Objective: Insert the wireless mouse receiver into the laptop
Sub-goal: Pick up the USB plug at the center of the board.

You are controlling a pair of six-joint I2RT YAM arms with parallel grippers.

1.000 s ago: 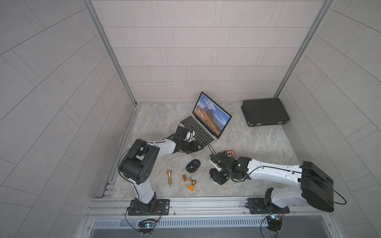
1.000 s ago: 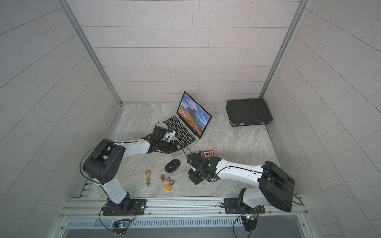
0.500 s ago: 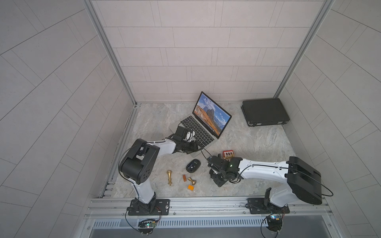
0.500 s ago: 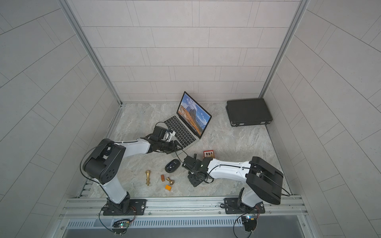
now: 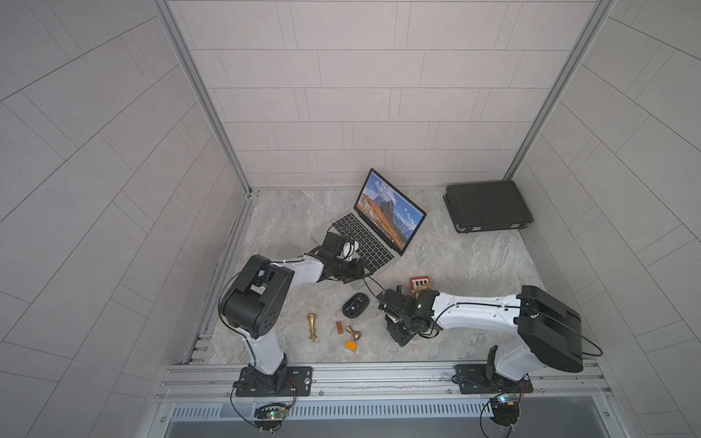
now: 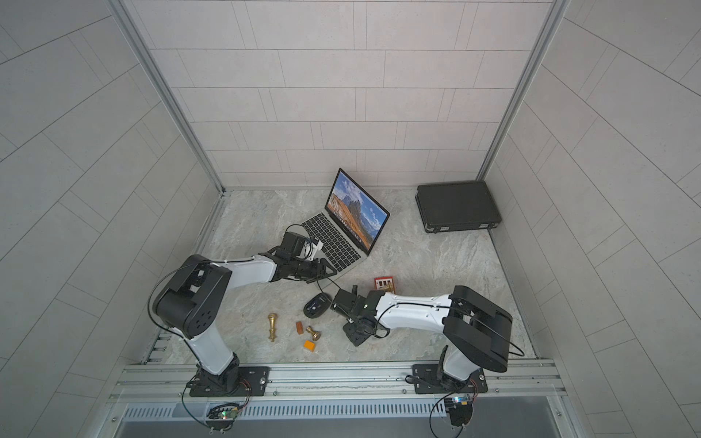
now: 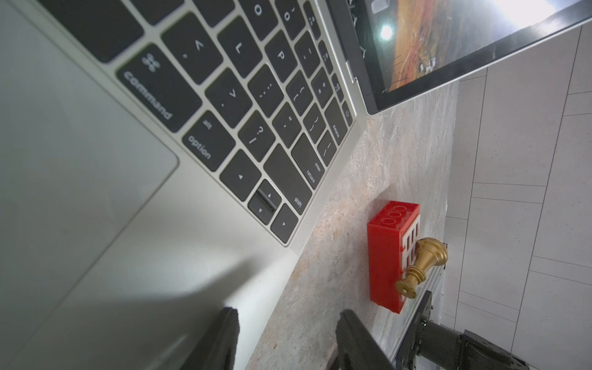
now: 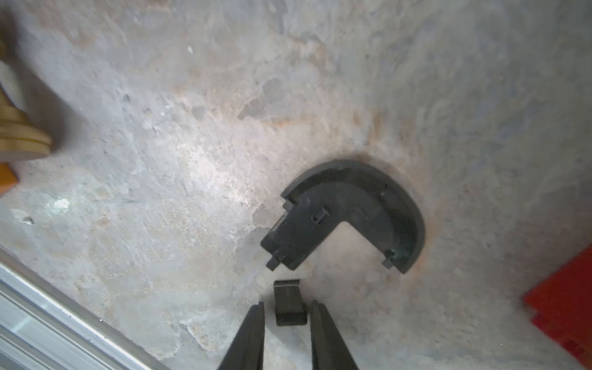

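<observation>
The right arm has folded in toward the black mouse (image 5: 356, 304) and its hand has narrowed over the last second, while the left arm has stayed where it was. In the right wrist view the right hand (image 8: 288, 304) stands low over the marble worktop (image 8: 192, 128). It is partly open, with one finger on each side of the wireless mouse receiver (image 8: 290, 309). A thin sliver of worktop shows on either side, so it grips nothing. The receiver lies flat on the worktop just beside the black half-round cover piece (image 8: 352, 205), hidden under the hand in both top views. The left hand (image 7: 287, 312) is open and empty, its fingers straddling the edge of the laptop (image 5: 373, 242) near a front corner. Whether it touches the laptop, I cannot tell.
</observation>
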